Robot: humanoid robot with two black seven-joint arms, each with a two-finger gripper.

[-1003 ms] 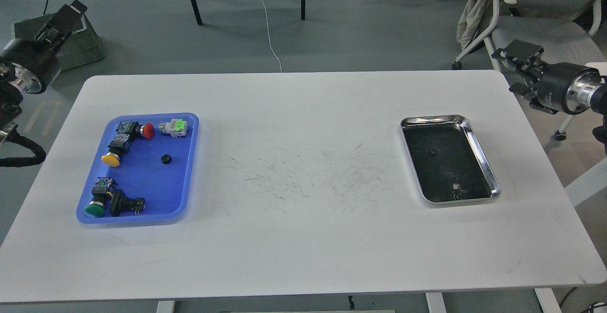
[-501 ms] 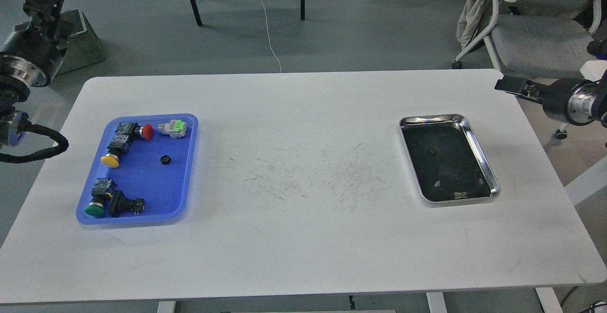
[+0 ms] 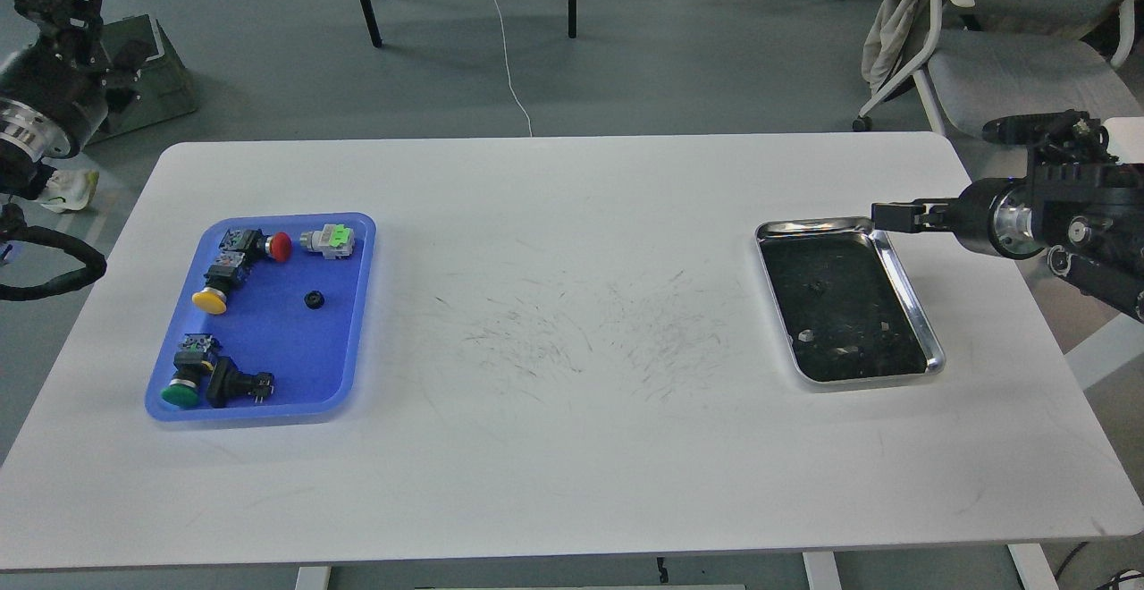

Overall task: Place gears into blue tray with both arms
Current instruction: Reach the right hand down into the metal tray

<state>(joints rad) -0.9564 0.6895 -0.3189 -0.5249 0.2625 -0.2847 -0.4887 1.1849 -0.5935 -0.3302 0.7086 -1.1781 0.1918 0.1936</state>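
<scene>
My right pincer (image 3: 880,215) hangs over the steel tray's (image 3: 907,290) one-o'clock corner, lined up for the gear (image 3: 815,286) inside; spread or pressed together, I cannot tell. Another gear (image 3: 313,299) lies in the blue tray (image 3: 353,304) at nine o'clock on the bench (image 3: 572,447).

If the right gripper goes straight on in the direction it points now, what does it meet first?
Probably the steel tray. The right gripper points left and down, into the steel tray; beyond lies bare table. Its height is unclear.
</scene>
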